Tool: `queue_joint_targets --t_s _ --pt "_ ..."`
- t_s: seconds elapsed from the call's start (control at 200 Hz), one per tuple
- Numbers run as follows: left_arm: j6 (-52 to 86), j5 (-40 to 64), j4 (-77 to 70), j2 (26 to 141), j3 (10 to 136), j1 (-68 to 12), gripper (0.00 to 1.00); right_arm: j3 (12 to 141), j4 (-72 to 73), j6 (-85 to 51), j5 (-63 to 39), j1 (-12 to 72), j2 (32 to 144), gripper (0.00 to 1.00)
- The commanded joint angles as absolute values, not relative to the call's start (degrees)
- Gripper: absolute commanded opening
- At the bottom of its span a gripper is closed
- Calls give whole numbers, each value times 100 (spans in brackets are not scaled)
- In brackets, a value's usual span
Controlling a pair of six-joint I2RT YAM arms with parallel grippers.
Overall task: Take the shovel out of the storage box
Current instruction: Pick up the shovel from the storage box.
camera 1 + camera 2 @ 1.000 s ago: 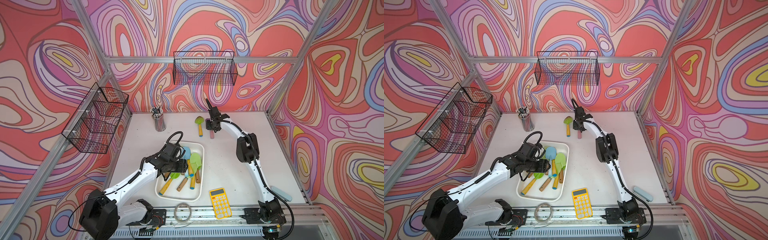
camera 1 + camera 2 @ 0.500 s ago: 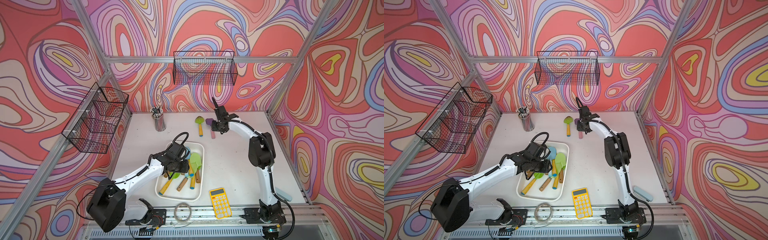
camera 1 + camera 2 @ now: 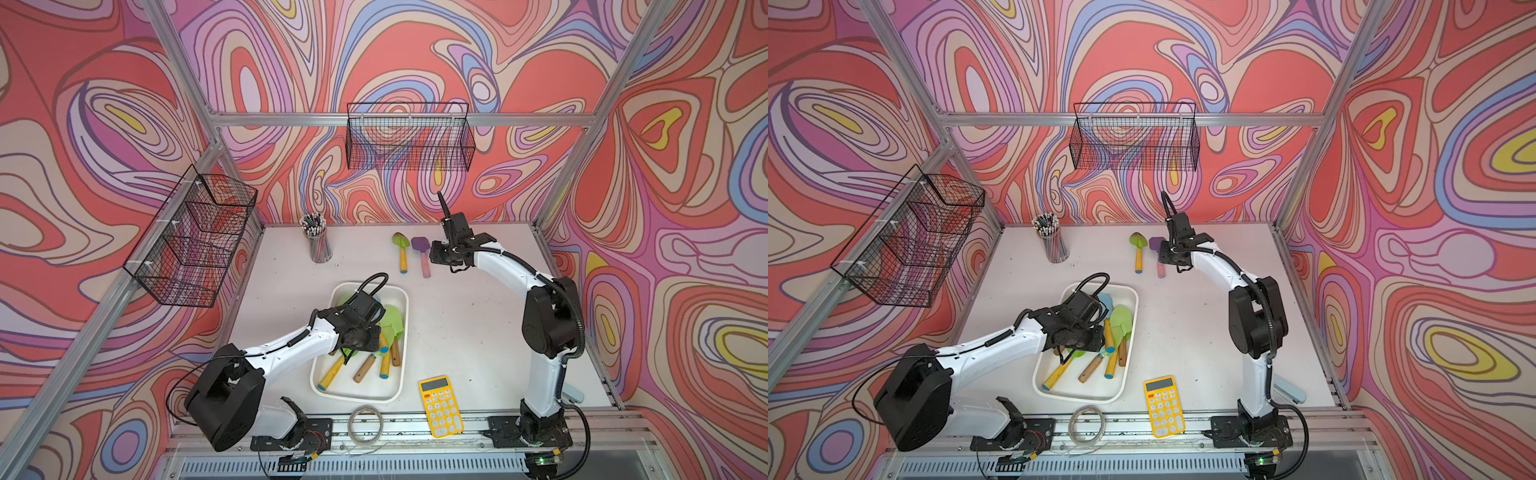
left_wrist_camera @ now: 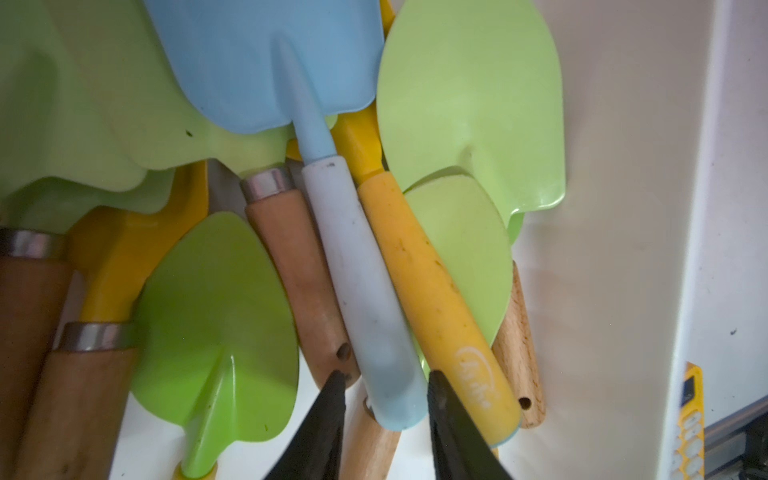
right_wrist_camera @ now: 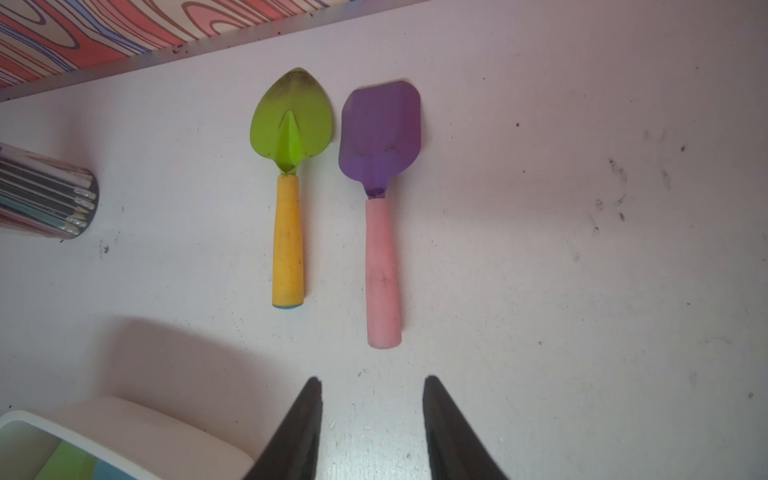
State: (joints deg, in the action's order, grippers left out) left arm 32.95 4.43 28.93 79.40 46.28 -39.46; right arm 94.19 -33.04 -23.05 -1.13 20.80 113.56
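A green-bladed shovel (image 5: 286,232) and a purple-bladed shovel (image 5: 382,257) lie on the table (image 5: 540,249) beyond the storage box (image 3: 402,345), near the right gripper (image 5: 372,380), whose fingers are spread and empty. Several more lie inside the box. There the left gripper (image 4: 385,376) has its fingers (image 4: 328,415) closely straddling the blue shovel (image 4: 365,291) at its pale handle, and I cannot tell whether they pinch it.

This is looking like a robotics lab test cell. Aluminium framing (image 3: 399,119) is boxing in a white desk (image 3: 478,324), with printed swirl-pattern panels (image 3: 415,50) serving as walls. A left arm (image 3: 282,353) and a right arm (image 3: 507,266) are sitting bolted to a slotted rail (image 3: 403,428) along the front. Black wire baskets (image 3: 409,137) are hanging off the frame. Staged props are lying about: a yellow calculator (image 3: 440,407), a cup of pencils (image 3: 318,245), a storage box (image 3: 365,388) of toy shovels (image 3: 395,322).
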Motion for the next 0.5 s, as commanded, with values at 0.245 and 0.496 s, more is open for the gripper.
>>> queue_joint_targets --t_s 0.245,0.496 --pt "3382 336 2826 8364 4699 -4068 39 8865 -3085 -2360 -203 2059 10995 42" --pt "3491 305 2813 8626 4737 -4164 40 8721 -3018 -2364 -277 2070 10930 42"
